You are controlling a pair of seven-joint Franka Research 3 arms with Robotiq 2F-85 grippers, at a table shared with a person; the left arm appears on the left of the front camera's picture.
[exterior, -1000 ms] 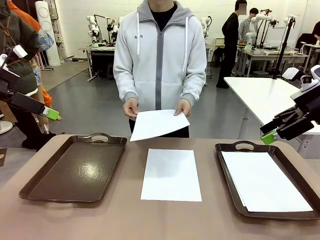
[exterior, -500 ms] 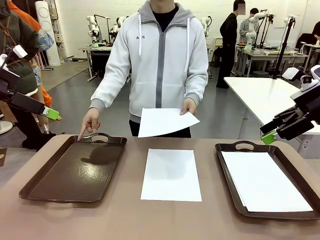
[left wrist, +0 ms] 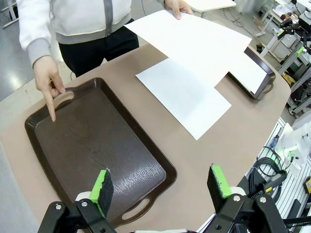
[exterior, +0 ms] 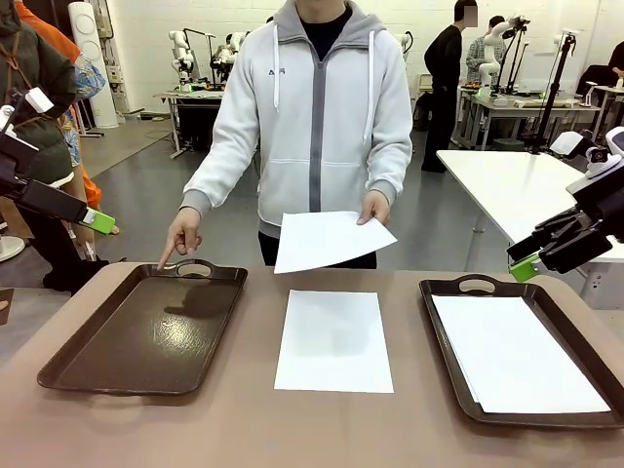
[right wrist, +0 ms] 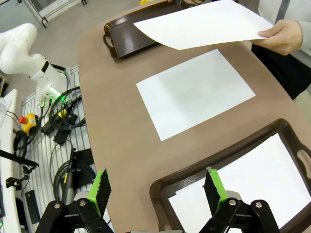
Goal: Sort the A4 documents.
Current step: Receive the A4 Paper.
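Note:
One A4 document [exterior: 334,341] lies flat on the table between two brown trays; it also shows in the wrist views [left wrist: 184,94] [right wrist: 194,92]. The person holds another sheet [exterior: 331,239] [right wrist: 204,24] in one hand above the table's far edge. More sheets [exterior: 517,353] [right wrist: 252,179] lie in the right tray [exterior: 478,285]. The left tray [exterior: 146,331] [left wrist: 97,145] is bare, and the person's other hand [exterior: 180,239] points a finger at its far end. My left gripper [exterior: 97,221] [left wrist: 160,184] hangs open off the table's left side. My right gripper [exterior: 526,263] [right wrist: 158,187] hangs open off the right side.
The person stands at the table's far edge, between the trays. A second white table [exterior: 517,190] stands behind my right gripper. Cables and a robot base [right wrist: 34,68] lie beyond the table's rounded edge in the right wrist view.
The person let go of the held sheet with one hand and reached that hand over to point at the left tray. The sheet stays in the other hand. Both arms are still.

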